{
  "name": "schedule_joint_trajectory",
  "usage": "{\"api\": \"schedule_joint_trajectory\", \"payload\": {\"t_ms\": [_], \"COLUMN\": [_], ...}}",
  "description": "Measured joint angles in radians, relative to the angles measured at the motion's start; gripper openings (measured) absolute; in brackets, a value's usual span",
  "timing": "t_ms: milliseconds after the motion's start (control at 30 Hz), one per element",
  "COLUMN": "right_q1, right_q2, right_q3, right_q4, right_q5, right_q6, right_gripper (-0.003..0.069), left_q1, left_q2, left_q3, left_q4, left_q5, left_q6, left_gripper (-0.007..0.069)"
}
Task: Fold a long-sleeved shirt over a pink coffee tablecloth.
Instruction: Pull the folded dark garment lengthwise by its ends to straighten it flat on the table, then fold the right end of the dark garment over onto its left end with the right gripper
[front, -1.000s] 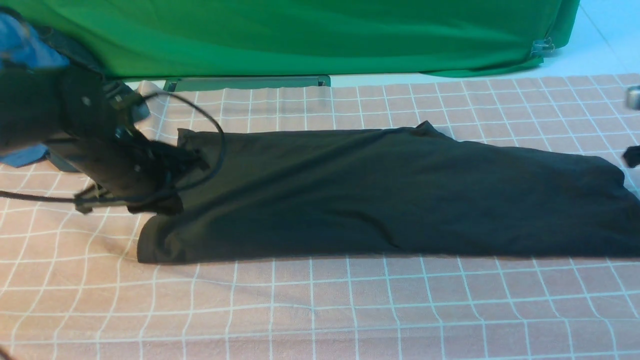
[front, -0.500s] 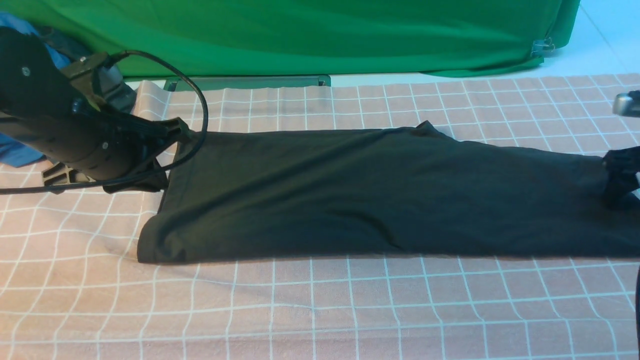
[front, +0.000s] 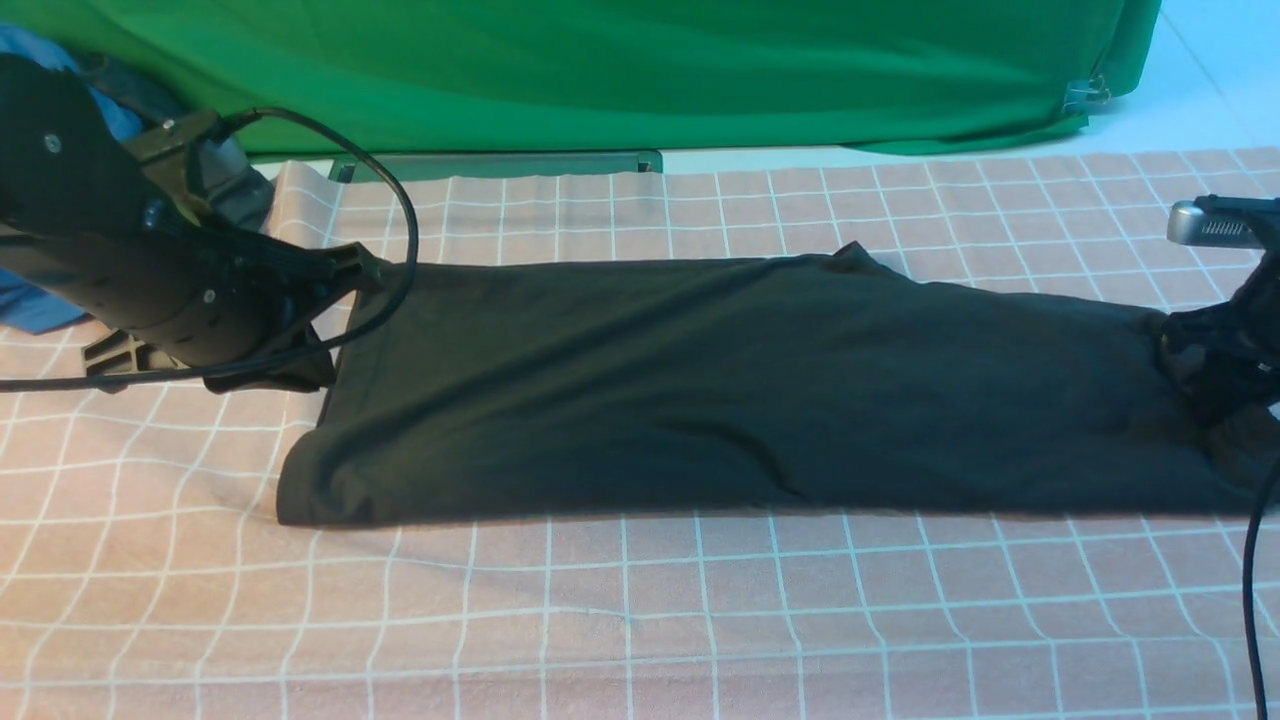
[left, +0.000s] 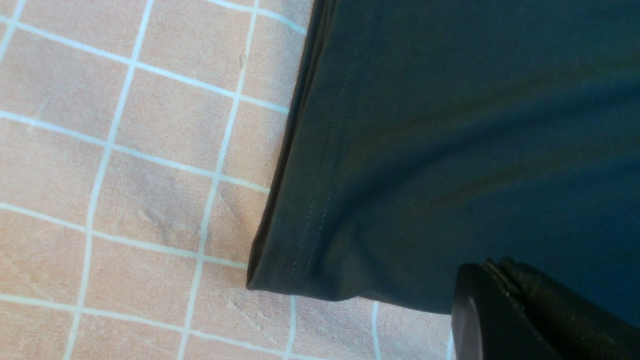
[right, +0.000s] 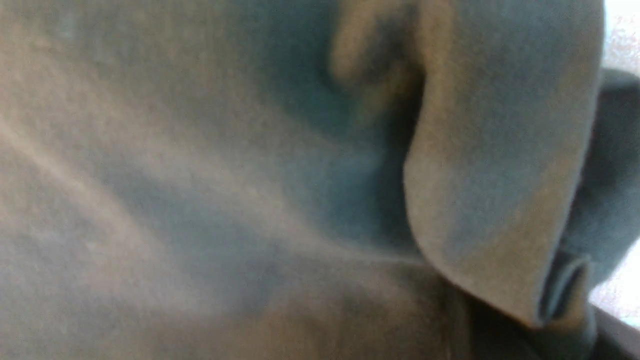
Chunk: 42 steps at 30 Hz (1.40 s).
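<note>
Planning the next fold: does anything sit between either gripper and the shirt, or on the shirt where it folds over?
Nothing visible does. The left gripper is above the shirt's left end, the right gripper at its right end, and nothing lies on top of the shirt.

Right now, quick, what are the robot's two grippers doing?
Left gripper: closed, empty, above one end of the long-sleeved shirt.
Right gripper: at the shirt's other end; closed on the cloth.
</note>
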Motion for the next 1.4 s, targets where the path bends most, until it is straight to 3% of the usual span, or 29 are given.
{"api": "schedule_joint_trajectory", "payload": {"t_ms": [300, 500, 900, 1233, 1400], "right_q1": [-0.05, 0.006, 0.383, 0.64, 0.757], "right_q2": [-0.085, -0.147, -0.174, -0.136, -0.058], "right_q3": [-0.17, -0.293, -0.517, -0.532, -0.532], "right_q4": [-0.033, 0.015, 0.141, 0.24, 0.31], "right_q5": [0.153, 0.189, 0.182, 0.007, -0.147], "right_q6": [0.07, 0.103, 0.233, 0.331, 0.355], "right_gripper": [0.0124, 0.0124, 0.0124, 0.0124, 0.0124], "left_q1": [0.001, 0.001, 0.001, 0.001, 0.001], "left_q2": [0.0, 0.0, -0.008, -0.209, -0.339], "left_q3": [0.0, 0.0, 0.0, 0.0, 0.0], "left_q4": [0.001, 0.0, -0.078, -0.083, -0.09], "left_q5": [0.02, 0.008, -0.001, -0.014, 0.081], "left_q6": [0.018, 0.018, 0.045, 0.021, 0.017], "left_gripper": [0.0013, 0.0013, 0.0013, 0.0013, 0.0013]}}
